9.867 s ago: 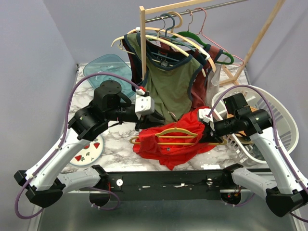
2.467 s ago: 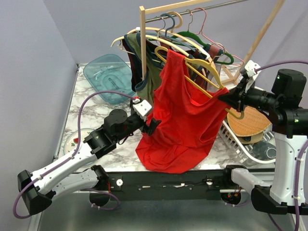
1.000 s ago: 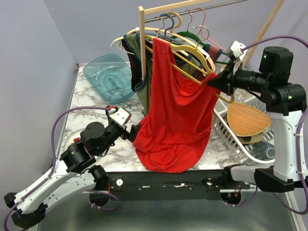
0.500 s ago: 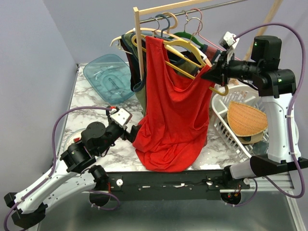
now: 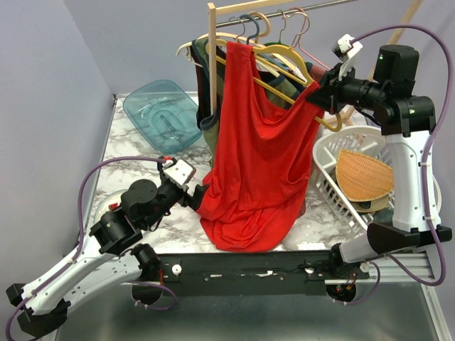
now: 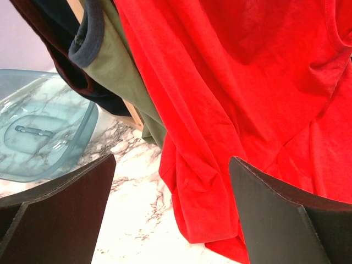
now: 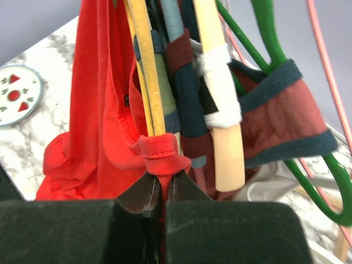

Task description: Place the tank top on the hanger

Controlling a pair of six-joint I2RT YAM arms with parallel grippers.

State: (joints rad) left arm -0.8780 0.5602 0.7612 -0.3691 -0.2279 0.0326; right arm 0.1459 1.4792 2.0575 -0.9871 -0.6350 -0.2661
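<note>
Two roles: right gripper (image 7: 162, 193) clamps the tank top (image 5: 259, 163) strap against the hanger (image 7: 146, 66) at two o'clock, so the garment hangs free. Left gripper (image 6: 171, 165), jaws wide and empty, hovers by the hem at seven o'clock.

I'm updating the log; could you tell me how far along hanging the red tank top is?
Done, apparently: the tank top drapes from the hanger, a strap over each end. In hand: the right gripper is shut on one strap at the hanger's end; the left gripper is open. Left: probably letting go of it; the hook looks to be on the rail.
</note>
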